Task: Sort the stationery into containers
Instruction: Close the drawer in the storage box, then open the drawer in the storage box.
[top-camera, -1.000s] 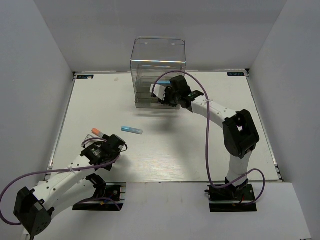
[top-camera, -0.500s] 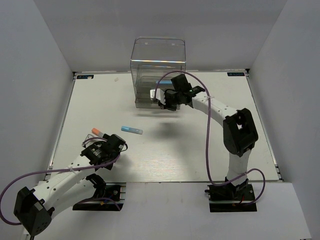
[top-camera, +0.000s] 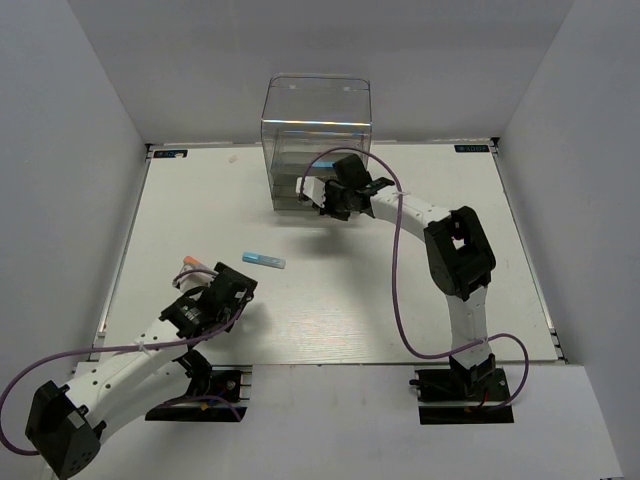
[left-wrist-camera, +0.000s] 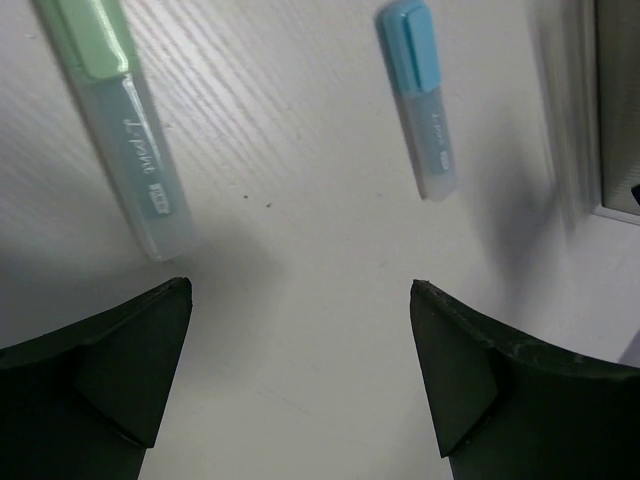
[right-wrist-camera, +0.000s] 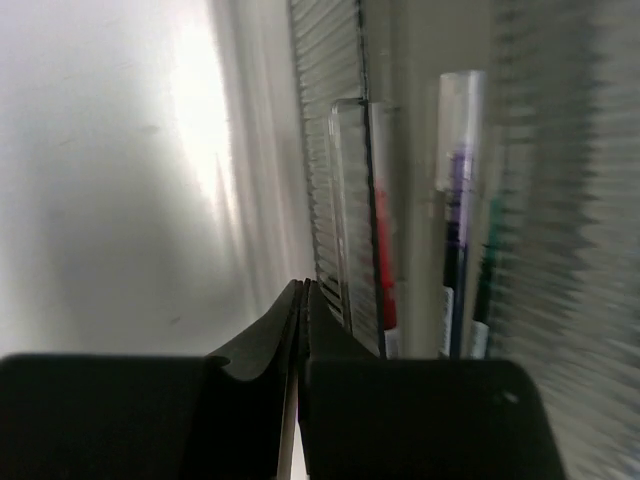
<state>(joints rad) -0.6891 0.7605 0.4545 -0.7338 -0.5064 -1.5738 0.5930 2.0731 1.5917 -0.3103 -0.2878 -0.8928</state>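
The right claw (right-wrist-camera: 303, 292) is pinched shut on nothing, its tips just beside the front of the clear drawer box (top-camera: 315, 125), with a red pen (right-wrist-camera: 383, 262) and a dark pen (right-wrist-camera: 455, 250) lying inside just beyond them. The left claw (left-wrist-camera: 300, 300) gapes wide over the table (top-camera: 400, 290), a pale green marker (left-wrist-camera: 118, 130) just ahead of one finger, a light blue marker (left-wrist-camera: 420, 100) farther ahead of the other.

Our right tool (right-wrist-camera: 303, 289) shows its jaws pressed together, tips just beside the clear drawer (right-wrist-camera: 335, 180) — inside we see a red pen (right-wrist-camera: 383, 265), a purple pen (right-wrist-camera: 455, 200) and a green pen (right-wrist-camera: 491, 255).
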